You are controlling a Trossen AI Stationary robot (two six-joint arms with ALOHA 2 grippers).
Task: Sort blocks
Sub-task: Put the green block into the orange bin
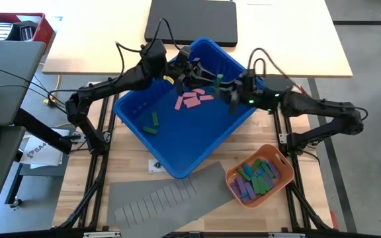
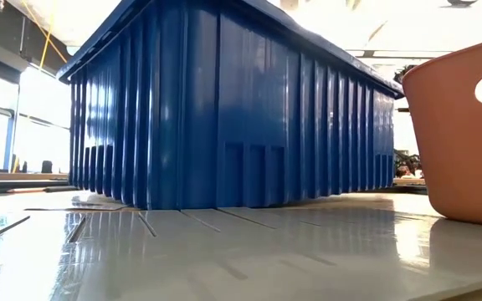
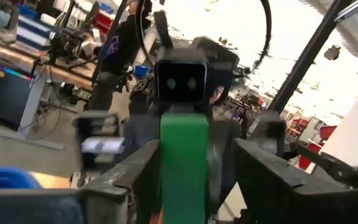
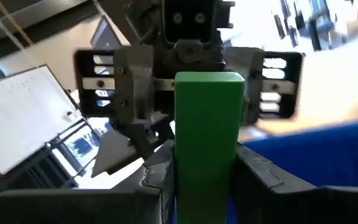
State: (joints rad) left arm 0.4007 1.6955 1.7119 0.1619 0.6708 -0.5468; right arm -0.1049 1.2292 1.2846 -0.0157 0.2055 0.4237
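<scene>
Blue bin (image 1: 177,142): two green blocks (image 1: 153,125), pink cluster (image 1: 192,100).

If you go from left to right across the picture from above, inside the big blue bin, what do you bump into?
Green blocks → pink blocks → right gripper with a green block.

You have a light wooden table (image 1: 137,198). On it sit a blue bin (image 1: 184,142) at centre, an orange basket (image 1: 233,180) of blocks (image 1: 258,176) at four o'clock, and a grey slotted sheet (image 1: 170,195) at six.
</scene>
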